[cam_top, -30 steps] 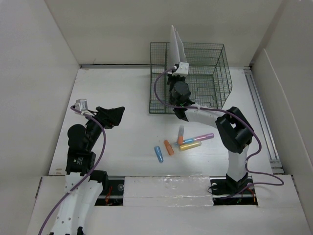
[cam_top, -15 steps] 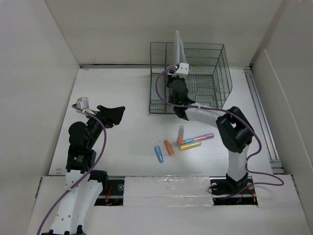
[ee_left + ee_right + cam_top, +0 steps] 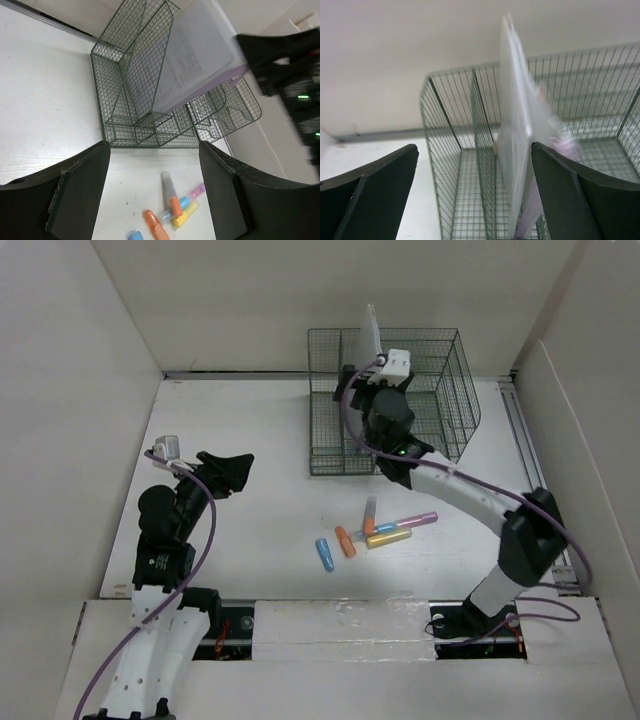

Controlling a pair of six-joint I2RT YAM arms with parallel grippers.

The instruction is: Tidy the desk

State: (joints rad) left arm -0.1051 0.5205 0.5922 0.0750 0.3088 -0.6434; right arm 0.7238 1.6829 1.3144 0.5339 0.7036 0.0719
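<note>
The white desk (image 3: 250, 430) carries a dark green wire basket (image 3: 445, 360) at the back. A sheaf of white papers (image 3: 371, 332) with a purple folder stands upright inside it. My right gripper (image 3: 360, 380) hovers at the basket, open, its fingers either side of the papers (image 3: 515, 125) without touching them. In the right wrist view the gripper (image 3: 475, 150) holds nothing. My left gripper (image 3: 232, 475) hangs open and holding nothing over the desk's left part. In the left wrist view it (image 3: 154, 150) faces the basket (image 3: 125, 75) and several highlighters (image 3: 172, 200).
Several highlighters (image 3: 375, 530) lie in a loose pile at mid-desk: blue (image 3: 324, 553), orange (image 3: 345, 541), yellow (image 3: 388, 537), pink (image 3: 418, 519). White panel walls (image 3: 80, 390) border the desk. The right arm (image 3: 290, 60) shows at the edge of the left wrist view.
The right gripper went from shut to wide open, letting go of the papers, which now stand in the basket. The right arm stretched out and shifted right. The left arm stayed put.
</note>
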